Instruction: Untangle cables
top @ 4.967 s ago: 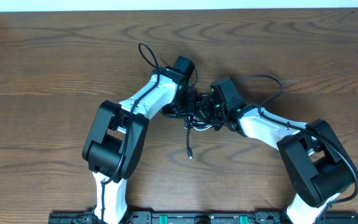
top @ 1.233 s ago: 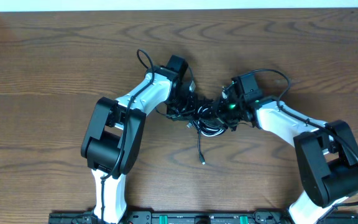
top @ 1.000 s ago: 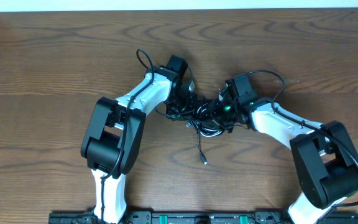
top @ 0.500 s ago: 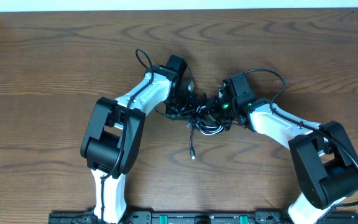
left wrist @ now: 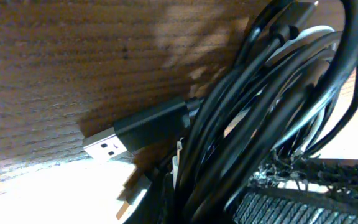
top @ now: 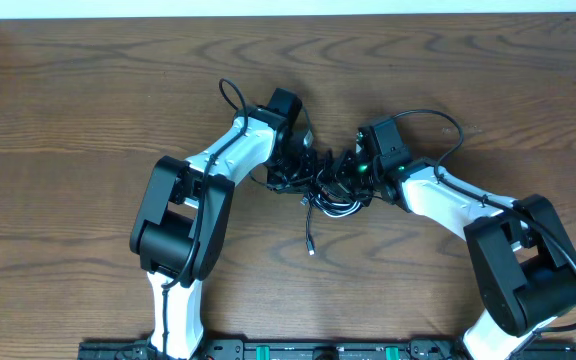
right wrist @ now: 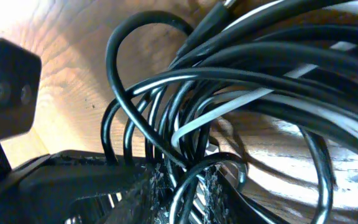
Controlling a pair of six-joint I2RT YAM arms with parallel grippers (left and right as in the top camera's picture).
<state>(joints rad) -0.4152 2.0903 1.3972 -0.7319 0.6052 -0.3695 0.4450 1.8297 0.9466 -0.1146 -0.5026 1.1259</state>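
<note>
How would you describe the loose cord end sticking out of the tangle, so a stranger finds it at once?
On the wooden table, look at the dark tangle of cables in the middle. One black cord runs out of it toward the table's front edge, ending in a small plug; it alone lies straight on bare wood.

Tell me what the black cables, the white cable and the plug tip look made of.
The black cables: glossy plastic or rubber jacket, judging by the sharp highlights. The white cable: a similar smooth sheath, likely plastic. The plug tip: bare silvery metal, it seems, with a matte black moulded grip behind it.
</note>
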